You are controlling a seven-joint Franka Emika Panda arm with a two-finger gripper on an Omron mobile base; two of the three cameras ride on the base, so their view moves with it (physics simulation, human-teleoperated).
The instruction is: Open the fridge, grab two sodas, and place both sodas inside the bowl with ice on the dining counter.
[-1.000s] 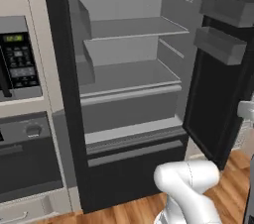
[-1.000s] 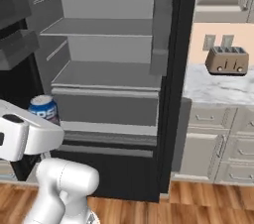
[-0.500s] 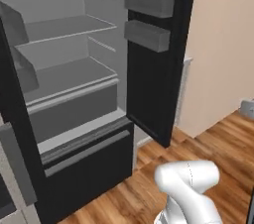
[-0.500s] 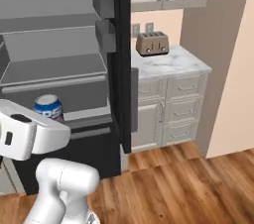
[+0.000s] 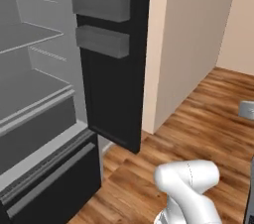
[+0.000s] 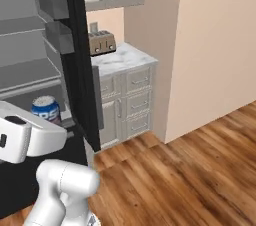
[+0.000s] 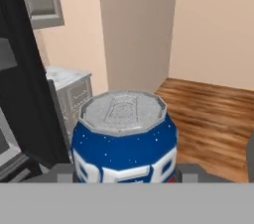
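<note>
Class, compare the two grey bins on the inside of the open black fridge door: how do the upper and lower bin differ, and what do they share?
In the left base view, the upper grey door bin sits high on the open black fridge door; the lower grey door bin hangs just beneath it. The upper bin looks slightly longer, the lower one slightly deeper. Both are plain grey, box-shaped, and show nothing rising above their rims.
</note>
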